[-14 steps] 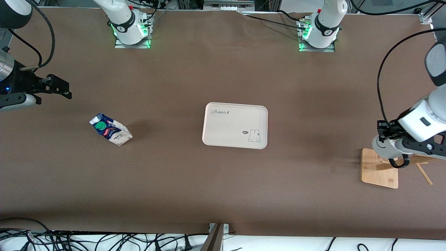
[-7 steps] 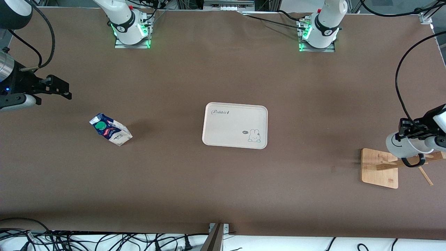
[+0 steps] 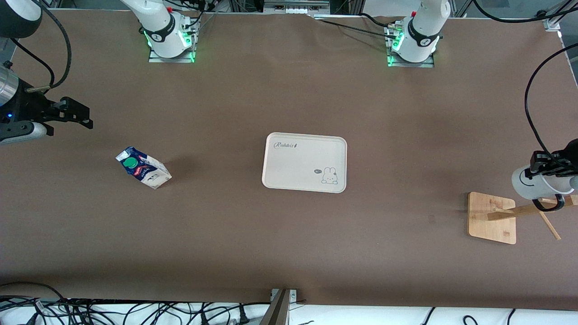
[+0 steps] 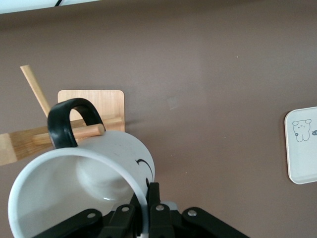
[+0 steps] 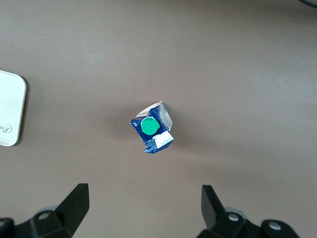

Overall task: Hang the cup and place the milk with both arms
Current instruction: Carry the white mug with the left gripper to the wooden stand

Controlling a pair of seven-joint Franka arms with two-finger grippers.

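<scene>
left claw [image 4: 143,210] pinches cup [image 3: 533,183] rim over rack [image 3: 492,218] | keep handle loop level with peg | right claw [image 5: 143,206] open, waits, milk [image 3: 143,167] at its 12 o'clock

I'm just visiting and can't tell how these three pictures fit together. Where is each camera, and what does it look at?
Front view: high across the table, facing both bases; shows the milk carton, tray and wooden rack.
Left wrist view: on the left arm, looking down past the left gripper, shut on the cup, to the rack.
Right wrist view: on the right arm, above the carton, the right gripper open.
Both wrist views share the tray.
</scene>
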